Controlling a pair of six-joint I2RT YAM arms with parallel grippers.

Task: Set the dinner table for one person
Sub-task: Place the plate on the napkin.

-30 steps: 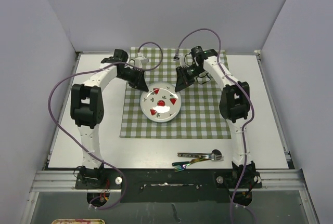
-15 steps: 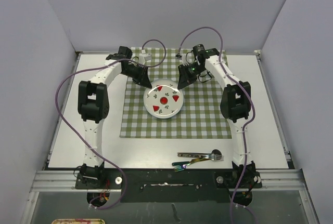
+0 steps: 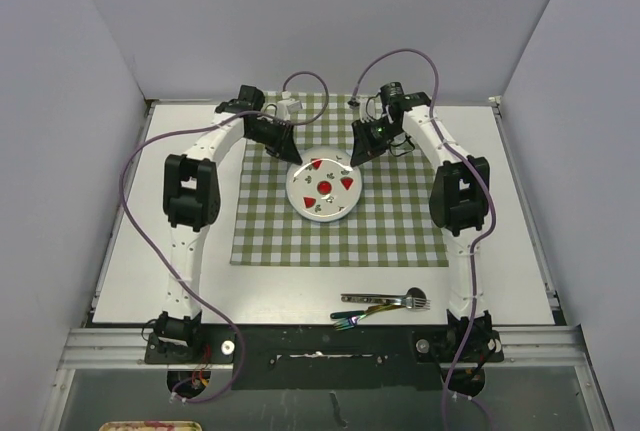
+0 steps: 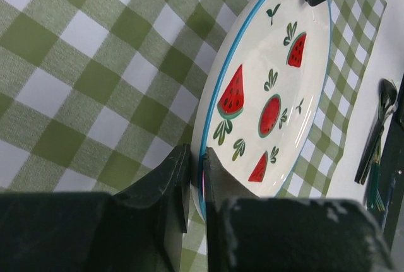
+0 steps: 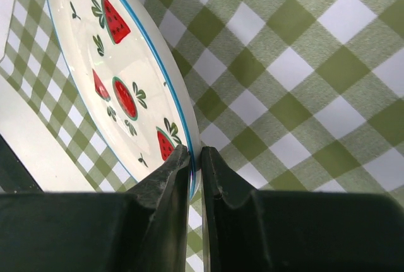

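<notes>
Currently left gripper (image 4: 194, 180) and right gripper (image 5: 196, 166) each pinch the plate (image 3: 323, 189) rim over the cloth (image 3: 395, 226). Plate placement unfinished; cutlery (image 3: 385, 303) lies unplaced at near table (image 3: 510, 211) edge.

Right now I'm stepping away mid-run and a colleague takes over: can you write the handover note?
Left end effector: shut on the plate, at its far-left rim.
Right end effector: shut on the same plate, at its far-right rim.
Things: the plate is over the middle of the checked cloth, which lies flat on the dinner table; whether it touches the cloth cannot be told. The cutlery lies on bare table near the arm bases, right of centre.
Done: cloth laid, plate over it.
To do: release the plate, then probably lay the cutlery beside it.
</notes>
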